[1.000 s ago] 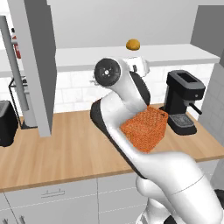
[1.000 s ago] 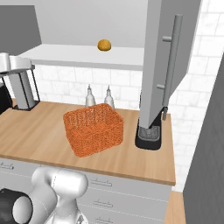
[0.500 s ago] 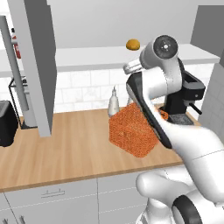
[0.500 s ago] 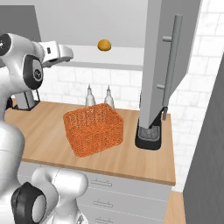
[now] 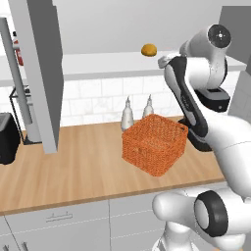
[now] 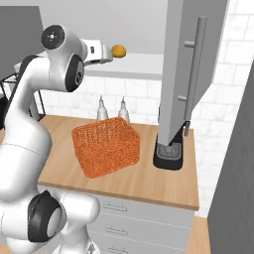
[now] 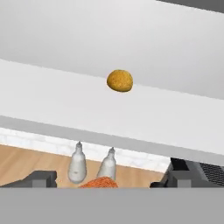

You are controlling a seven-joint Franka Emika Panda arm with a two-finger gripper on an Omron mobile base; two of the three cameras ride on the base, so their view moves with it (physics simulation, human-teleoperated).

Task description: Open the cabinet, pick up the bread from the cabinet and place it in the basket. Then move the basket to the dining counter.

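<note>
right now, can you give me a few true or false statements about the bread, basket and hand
1. The bread lies on the open cabinet's pale shelf. True.
2. The bread is already in the basket. False: the basket holds nothing and stands on the wood worktop below the shelf.
3. The hand is raised to shelf height, pointing at the bread with open jaws. True.
4. The hand is gripping the bread. False: there is a gap between them.
5. Two pale bottles stand behind the basket by the tiled wall. True.
6. The cabinet doors are closed. False: the door is swung open.
</note>
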